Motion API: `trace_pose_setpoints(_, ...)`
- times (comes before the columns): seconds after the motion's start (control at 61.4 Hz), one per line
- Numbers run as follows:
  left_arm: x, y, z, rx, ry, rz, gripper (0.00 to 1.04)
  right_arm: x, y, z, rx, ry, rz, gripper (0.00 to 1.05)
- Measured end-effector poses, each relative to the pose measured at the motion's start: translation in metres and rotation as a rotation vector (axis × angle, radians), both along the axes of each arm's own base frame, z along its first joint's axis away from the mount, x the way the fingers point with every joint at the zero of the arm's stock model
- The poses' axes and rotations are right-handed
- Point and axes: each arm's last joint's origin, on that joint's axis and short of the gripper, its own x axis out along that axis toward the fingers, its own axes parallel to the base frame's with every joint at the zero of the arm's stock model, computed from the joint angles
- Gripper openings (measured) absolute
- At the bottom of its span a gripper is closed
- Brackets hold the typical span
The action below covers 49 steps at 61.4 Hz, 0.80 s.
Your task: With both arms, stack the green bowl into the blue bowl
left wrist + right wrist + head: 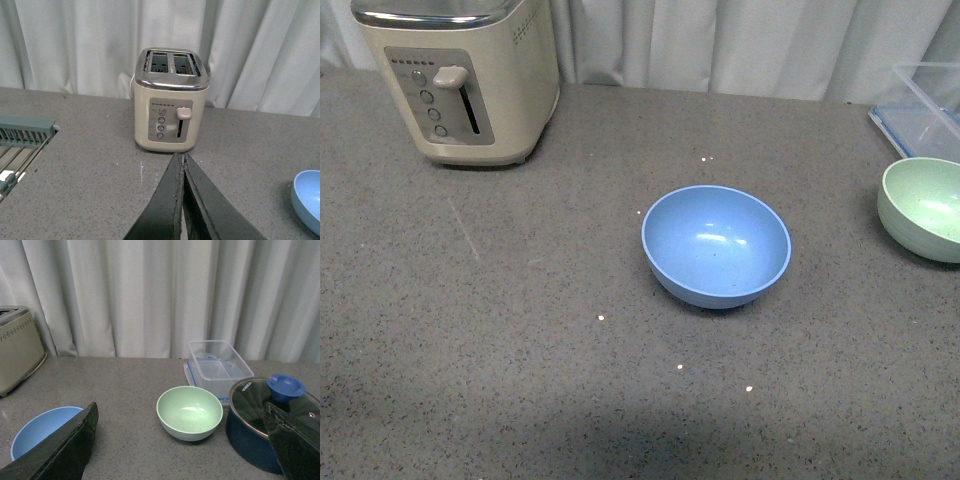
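Approach step: with the green bowl at the front view's right edge and the blue bowl at centre, my right pincer gapes empty, my left pincer is closed on nothing; next, the right should descend onto the green rim.

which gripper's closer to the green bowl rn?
Right, most likely. The right gripper points at the green bowl, which sits ahead of its open jaws. The left gripper, shut, faces the toaster; the green bowl is outside its view.
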Motion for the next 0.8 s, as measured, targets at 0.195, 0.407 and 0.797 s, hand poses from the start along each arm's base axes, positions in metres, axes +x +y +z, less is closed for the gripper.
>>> trace_pose_setpoints(0.195, -0.008, 0.0, 0.003, 0.0, -0.01, 0.0, 0.04, 0.0, 0.0, 0.0, 0.0, 0.0, 0.0, 0.96)
trace_pose_setpoints(0.407, -0.016, 0.0, 0.005, 0.0, -0.016, 0.0, 0.04, 0.0, 0.0, 0.0, 0.0, 0.0, 0.0, 0.96)
trace_pose_setpoints(0.797, -0.026, 0.0, 0.005, 0.0, -0.019, 0.0, 0.04, 0.0, 0.0, 0.0, 0.0, 0.0, 0.0, 0.96)
